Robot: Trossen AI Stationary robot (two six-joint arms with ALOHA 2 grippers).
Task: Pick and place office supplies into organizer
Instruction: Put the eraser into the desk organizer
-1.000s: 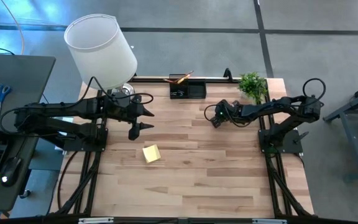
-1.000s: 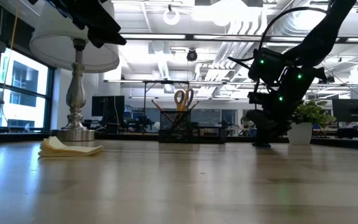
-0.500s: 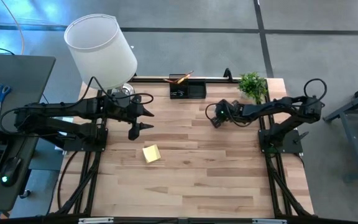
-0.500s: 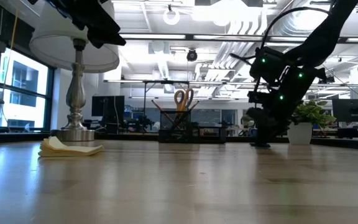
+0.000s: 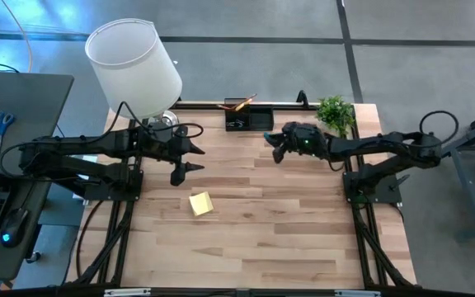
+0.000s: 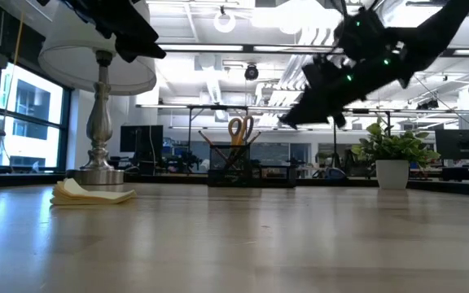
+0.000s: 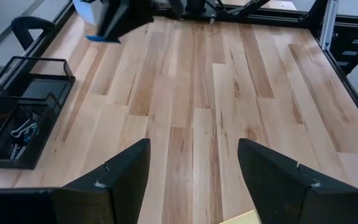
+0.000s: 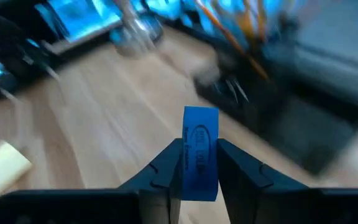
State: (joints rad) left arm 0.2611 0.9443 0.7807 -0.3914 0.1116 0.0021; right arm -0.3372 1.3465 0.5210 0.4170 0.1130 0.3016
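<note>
Blue eraser (image 8: 200, 152) sits pinched upright between my right gripper (image 5: 275, 149)'s fingers (image 8: 166, 168), its printed face toward the wrist camera; that gripper hangs above the table (image 5: 287, 223), clear of the wood, just in front of the organizer (image 5: 249, 120) at the far edge, with the plant (image 5: 335, 112) to its right; from the low camera the right gripper (image 6: 300, 114) tilts down toward the organizer (image 6: 236, 167), where orange scissor handles (image 6: 236, 129) stand up out of the cup section; from the left wrist I can see the mesh organizer (image 7: 18, 118) with small clips (image 7: 18, 132) lying in a low compartment, and the eraser (image 7: 98, 18) held aloft beyond it; my left gripper (image 5: 185, 158) waits over the left part of the table beside the lamp (image 5: 134, 66), jaws spread wide and holding nothing, fingers (image 7: 117, 180) well apart in its own view; yellow pad (image 5: 201, 204) lies flat on the wood nearer the front, apart from both grippers; it shows in the low view (image 6: 92, 194) near the lamp base.
</note>
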